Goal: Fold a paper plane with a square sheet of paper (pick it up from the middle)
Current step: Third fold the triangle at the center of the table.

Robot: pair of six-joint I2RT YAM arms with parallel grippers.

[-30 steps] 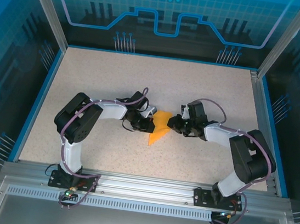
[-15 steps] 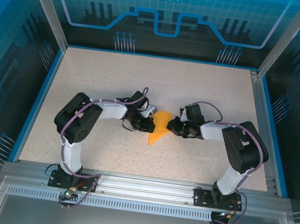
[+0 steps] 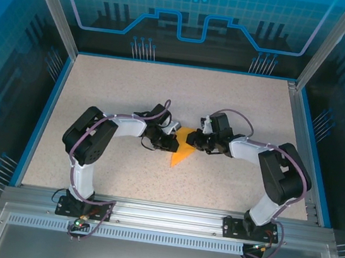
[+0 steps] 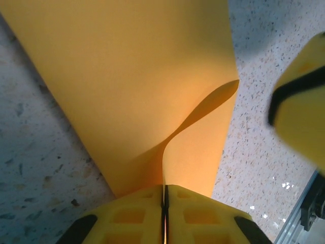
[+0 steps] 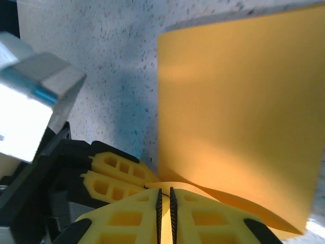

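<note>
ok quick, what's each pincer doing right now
Left pincer: shut on the orange paper.
Right pincer: shut on the orange paper too.

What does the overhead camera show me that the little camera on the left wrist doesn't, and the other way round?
Overhead: the whole left arm and right arm, reaching in from either side to meet at the orange paper, a small pointed shape in the middle of the blue-edged table.
Left wrist: up close, the left gripper shut on the paper's edge, with one layer curling up off the rest.
Shared: the orange paper and the speckled table surface.
</note>
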